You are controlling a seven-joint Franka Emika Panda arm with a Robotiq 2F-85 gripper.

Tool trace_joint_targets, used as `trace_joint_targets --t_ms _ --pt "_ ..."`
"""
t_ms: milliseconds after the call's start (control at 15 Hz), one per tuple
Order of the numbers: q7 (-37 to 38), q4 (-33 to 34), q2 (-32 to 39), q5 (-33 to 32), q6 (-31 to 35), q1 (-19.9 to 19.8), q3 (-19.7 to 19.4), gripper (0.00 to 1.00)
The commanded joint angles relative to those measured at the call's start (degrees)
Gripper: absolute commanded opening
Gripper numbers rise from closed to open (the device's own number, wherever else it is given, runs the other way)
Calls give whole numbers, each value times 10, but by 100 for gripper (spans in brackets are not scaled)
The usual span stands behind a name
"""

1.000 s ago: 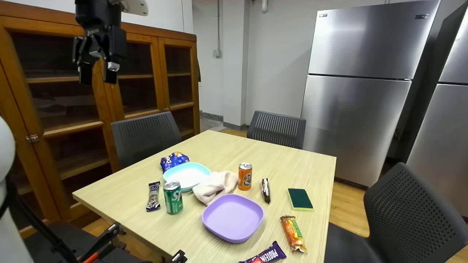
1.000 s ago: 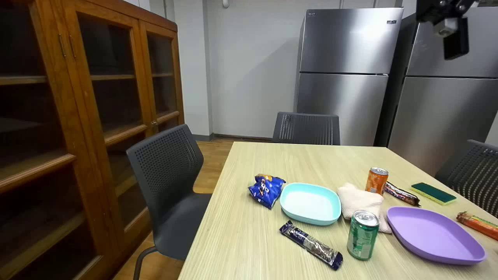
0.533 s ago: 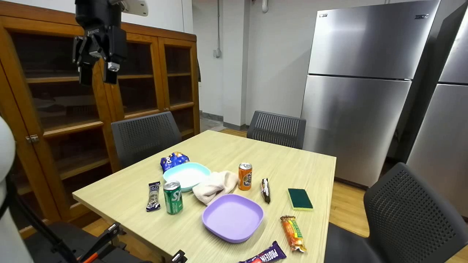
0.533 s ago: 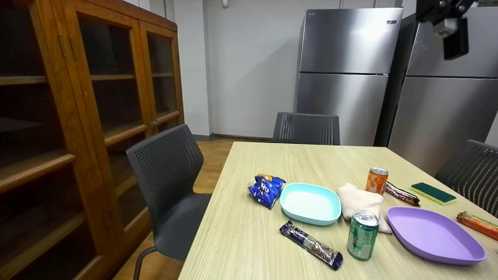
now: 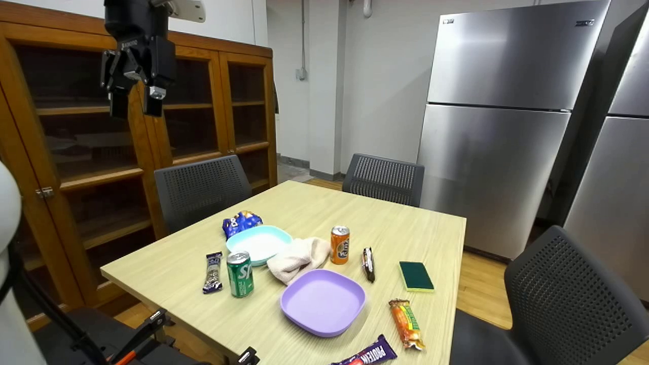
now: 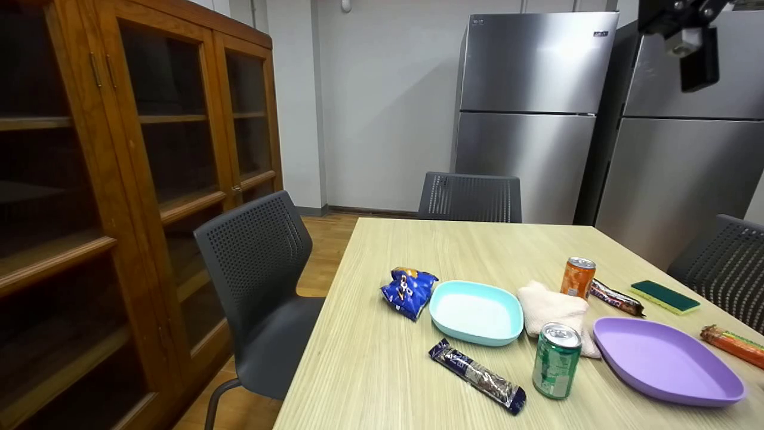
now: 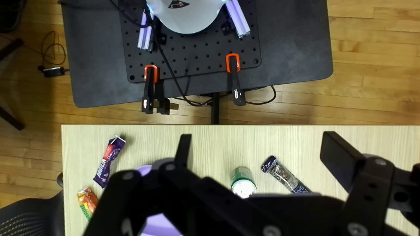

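Observation:
High above the table my gripper [image 5: 136, 106] hangs open, its fingers wide apart and nothing between them. Seen from the wrist, a green soda can [image 7: 242, 175] and a dark-wrapped nut bar [image 7: 284, 175] lie far below, in line with the gap. Beside the can are a purple plate [image 5: 323, 302] and a pale cloth [image 5: 299, 258]. Behind these come a light blue plate [image 6: 476, 313], a blue snack bag [image 6: 409, 292] and an orange can [image 5: 340, 245]. A dark-wrapped bar [image 5: 368, 264], a green sponge [image 5: 416, 276], an orange-wrapped bar [image 5: 406, 323] and a purple protein bar [image 7: 109, 161] lie further along.
The pale wooden table [image 5: 400, 223] has dark chairs around it, one chair [image 6: 256, 286] near a wooden glass-door cabinet [image 6: 167, 179]. Steel fridges stand behind. In the wrist view, the robot's black base stand [image 7: 288, 42] with clamps sits across a narrow floor gap from the table edge.

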Motion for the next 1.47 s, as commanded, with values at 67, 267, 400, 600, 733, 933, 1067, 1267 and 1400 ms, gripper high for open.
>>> trace_joint_targets --t_ms 67,267,400,600,733,933,1067,1267,1400 --pt "-18 -9 -2 -7 6 5 -5 100" --pt "-73 -42 1 -14 33 8 -24 100" --pt "-113 -60 10 -18 60 7 -41 100" --pt "-158 -81 34 -30 116 2 -64 100" --pt "-185 -93 51 -47 162 3 -72 100" --pt "-204 -107 82 -72 235 4 -75 100" --pt "-203 -110 108 -88 280 3 -72 100" --pt "-197 -106 159 -100 338 4 -70 100" --pt "-193 -97 195 -102 363 5 -68 100"
